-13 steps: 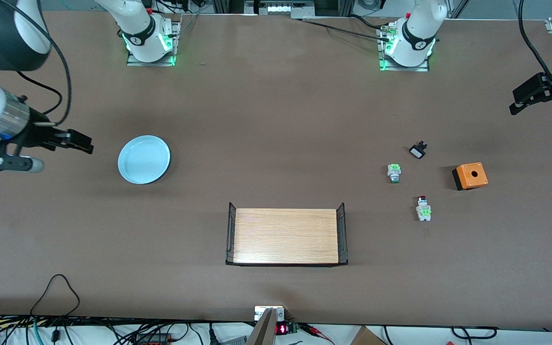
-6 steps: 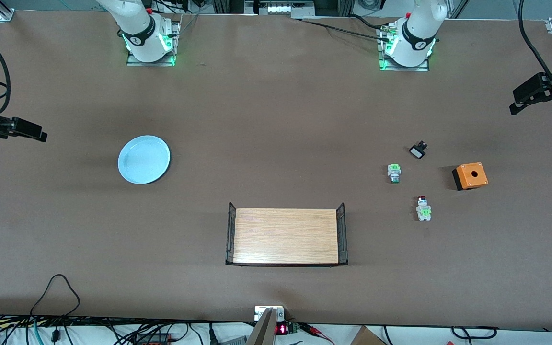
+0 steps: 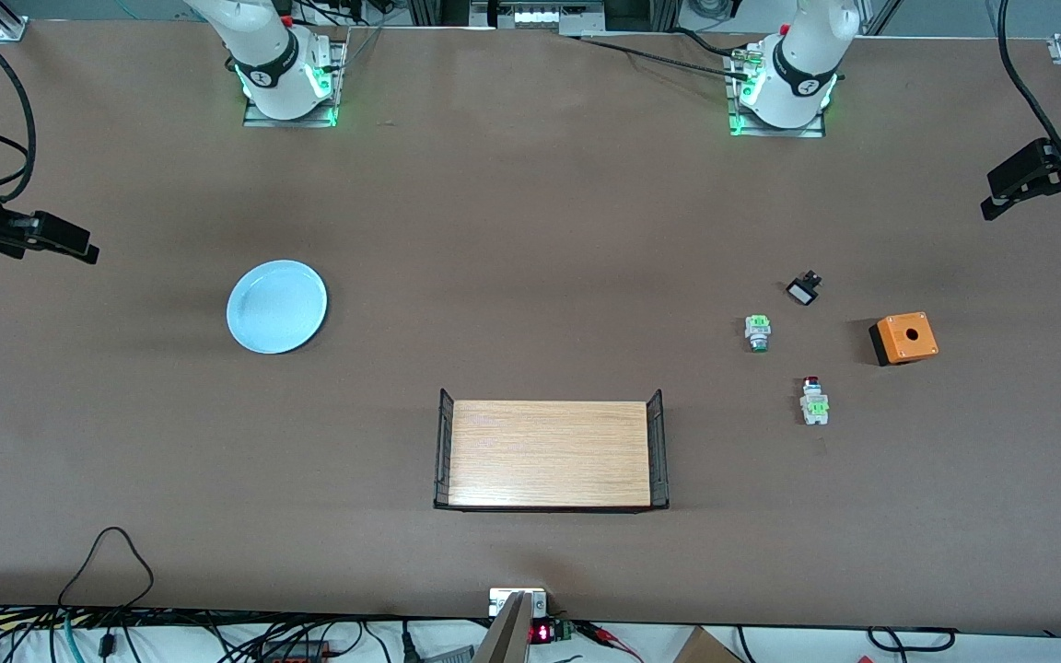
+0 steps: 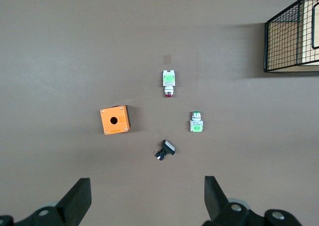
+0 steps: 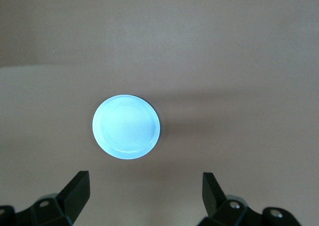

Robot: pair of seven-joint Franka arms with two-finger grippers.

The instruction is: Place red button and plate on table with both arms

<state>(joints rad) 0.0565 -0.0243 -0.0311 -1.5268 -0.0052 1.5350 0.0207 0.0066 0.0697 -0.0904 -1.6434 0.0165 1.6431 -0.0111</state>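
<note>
The light blue plate [image 3: 276, 306] lies flat on the brown table [image 3: 530, 230] toward the right arm's end; it also shows in the right wrist view [image 5: 126, 126]. The red button [image 3: 813, 401] lies on its side on the table toward the left arm's end, and shows in the left wrist view [image 4: 169, 81]. My right gripper [image 3: 79, 247] is open and empty, high over the table's edge at the right arm's end [image 5: 145, 181]. My left gripper [image 3: 1031, 212] is open and empty, high over the table's edge at the left arm's end [image 4: 147, 186].
A green-and-silver part [image 3: 757, 331], a small black-and-white part [image 3: 804, 290] and an orange box [image 3: 903, 338] lie near the red button. A wooden tray with black wire ends [image 3: 549, 453] stands mid-table, nearer to the front camera.
My right gripper has drawn away from beside the plate toward the right arm's end of the table, then eased slightly back. The plate, the button and the left arm have not moved.
</note>
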